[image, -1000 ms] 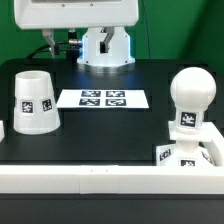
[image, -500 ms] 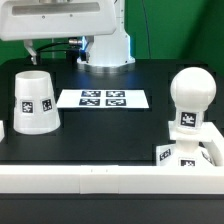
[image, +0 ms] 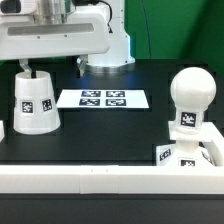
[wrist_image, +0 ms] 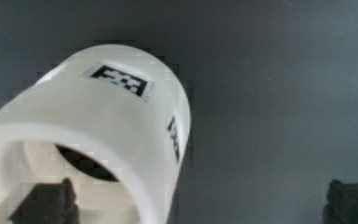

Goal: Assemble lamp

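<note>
The white tapered shade (image: pixel 35 103) stands on the black table at the exterior view's left, tag facing front. The round-headed bulb (image: pixel 190 100) stands upright in the low square base (image: pixel 183 156) at the exterior view's right. My gripper (image: pixel 50 66) hangs just above the shade's top, open and empty. In the wrist view the shade (wrist_image: pixel 114 120) lies below me with its open top showing. One dark fingertip (wrist_image: pixel 51 203) overlaps the shade's top rim. The other fingertip (wrist_image: pixel 350 200) is over bare table. My gripper (wrist_image: pixel 201 205) is wide open.
The marker board (image: pixel 103 98) lies flat at the table's middle back. A long white rail (image: pixel 90 180) runs along the front edge. The arm's white base (image: pixel 108 45) stands at the back behind the marker board.
My gripper has come down and toward the exterior view's left, from high at the back to just over the shade. The lamp parts have not moved.
</note>
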`<action>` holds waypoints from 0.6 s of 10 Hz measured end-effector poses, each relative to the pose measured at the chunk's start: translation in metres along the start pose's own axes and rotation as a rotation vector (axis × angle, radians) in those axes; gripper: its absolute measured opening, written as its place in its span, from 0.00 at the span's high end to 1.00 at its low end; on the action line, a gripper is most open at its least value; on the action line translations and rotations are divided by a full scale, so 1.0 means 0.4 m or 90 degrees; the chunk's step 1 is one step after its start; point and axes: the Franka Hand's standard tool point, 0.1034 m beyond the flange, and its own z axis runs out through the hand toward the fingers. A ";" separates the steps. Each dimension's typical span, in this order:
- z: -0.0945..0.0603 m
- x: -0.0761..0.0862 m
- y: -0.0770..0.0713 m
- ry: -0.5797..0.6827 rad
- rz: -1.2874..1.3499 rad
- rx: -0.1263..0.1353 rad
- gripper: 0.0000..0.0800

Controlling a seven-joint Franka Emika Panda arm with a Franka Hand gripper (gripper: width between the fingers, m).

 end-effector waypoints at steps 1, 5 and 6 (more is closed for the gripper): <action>0.005 -0.002 -0.002 -0.003 -0.001 0.001 0.13; 0.006 -0.002 -0.003 -0.004 -0.001 0.001 0.63; 0.006 -0.002 -0.003 -0.004 -0.001 0.001 0.86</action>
